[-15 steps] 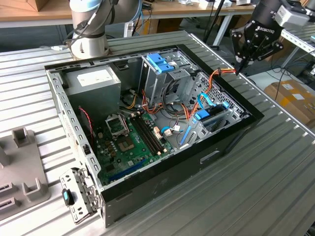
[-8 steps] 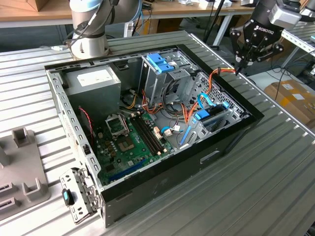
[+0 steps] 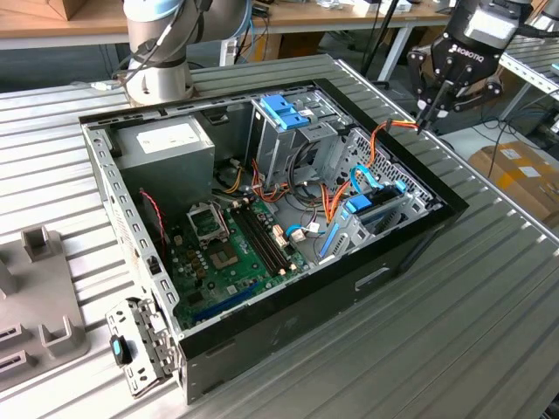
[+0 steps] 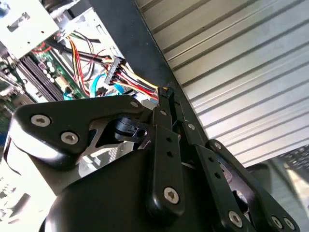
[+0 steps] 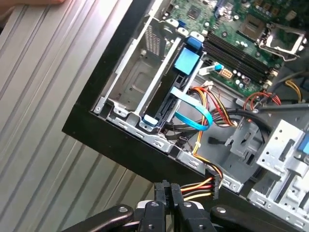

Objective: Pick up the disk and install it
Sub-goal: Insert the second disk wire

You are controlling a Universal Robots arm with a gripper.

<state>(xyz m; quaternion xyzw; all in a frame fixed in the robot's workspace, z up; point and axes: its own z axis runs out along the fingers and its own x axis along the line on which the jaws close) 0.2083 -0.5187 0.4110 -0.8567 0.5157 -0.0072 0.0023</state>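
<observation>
Hovering over the far rim of the open computer case (image 3: 262,345), the claw (image 3: 425,113) has its fingers (image 5: 166,195) pressed together on an orange, red and yellow cable bundle (image 5: 200,186) with a black connector (image 5: 215,186). On the ribbed metal counter (image 3: 489,332) the case lies open, showing a green motherboard (image 3: 223,253), a grey power supply box (image 3: 166,144) and an upright blue-topped cage (image 3: 284,113). Blue flat cables (image 5: 193,108) and loose wires cross above the bay. The disk (image 5: 181,72) already sits in its bay by the case wall, standing on edge, its long axis running from the rim toward the motherboard.
</observation>
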